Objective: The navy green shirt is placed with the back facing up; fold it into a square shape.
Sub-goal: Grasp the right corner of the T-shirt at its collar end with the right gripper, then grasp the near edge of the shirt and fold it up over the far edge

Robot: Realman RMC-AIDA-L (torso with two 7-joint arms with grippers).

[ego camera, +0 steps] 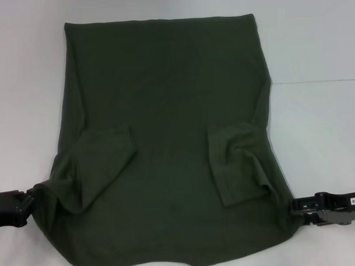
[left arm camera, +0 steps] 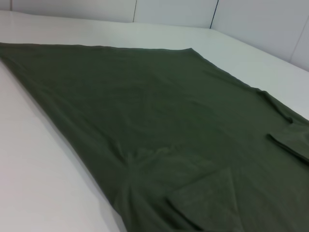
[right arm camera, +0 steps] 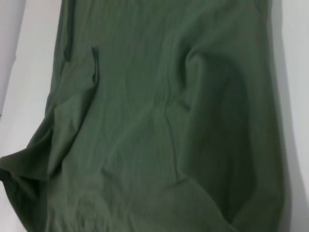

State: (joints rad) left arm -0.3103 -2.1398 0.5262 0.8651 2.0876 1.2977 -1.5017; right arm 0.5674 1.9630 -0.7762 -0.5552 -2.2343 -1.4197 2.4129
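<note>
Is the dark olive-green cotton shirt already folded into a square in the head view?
No, the dark olive-green cotton shirt lies spread out at full length, with only both sleeves turned inward.

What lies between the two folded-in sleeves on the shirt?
In the head view, only plain shirt back lies between the left sleeve and the right sleeve; nothing rests on it. Both tools sit at the shirt's side edges.
</note>
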